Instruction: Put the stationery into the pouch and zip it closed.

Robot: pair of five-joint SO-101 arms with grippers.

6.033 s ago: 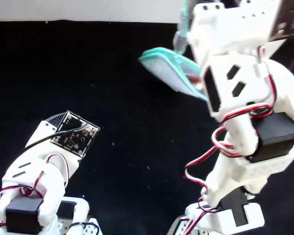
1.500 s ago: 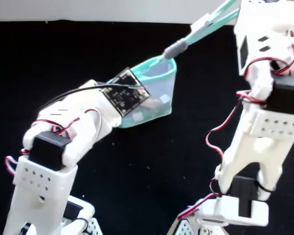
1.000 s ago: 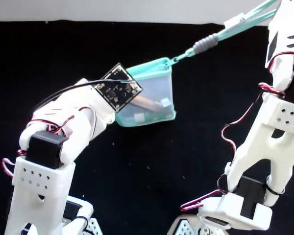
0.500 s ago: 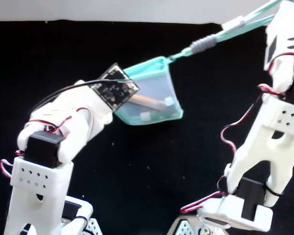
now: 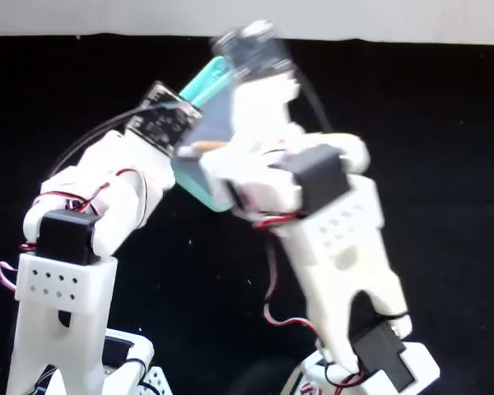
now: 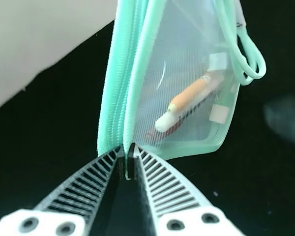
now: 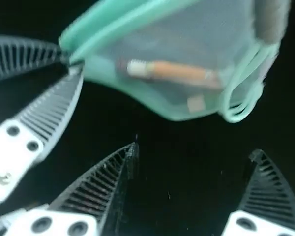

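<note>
A mint-green mesh pouch (image 6: pixel 187 98) hangs above the black table, its zipper edge (image 6: pixel 119 88) pinched at one end by my left gripper (image 6: pixel 128 160), which is shut on it. Inside lie an orange pen (image 6: pixel 194 93) and small white pieces. The pouch's strap loop (image 6: pixel 250 54) dangles at the far end. In the right wrist view, my right gripper (image 7: pixel 194 162) is open just short of the pouch (image 7: pixel 177 49), touching nothing, and the strap loop (image 7: pixel 241 98) hangs free. In the high view, the right arm (image 5: pixel 313 189) stands in front of the pouch (image 5: pixel 196 179), hiding most of it.
Black table cloth (image 5: pixel 445 123) stretches under both arms, with a pale wall strip (image 5: pixel 107 16) along its far edge. The left arm (image 5: pixel 90 206) leans up from the near left. The left gripper's ribbed fingers (image 7: pixel 54 103) also sit near the right gripper.
The right arm let go of the strap it was pulling at the upper right and swung left in front of the pouch. The left arm lifted the pouch slightly, still gripping it.
</note>
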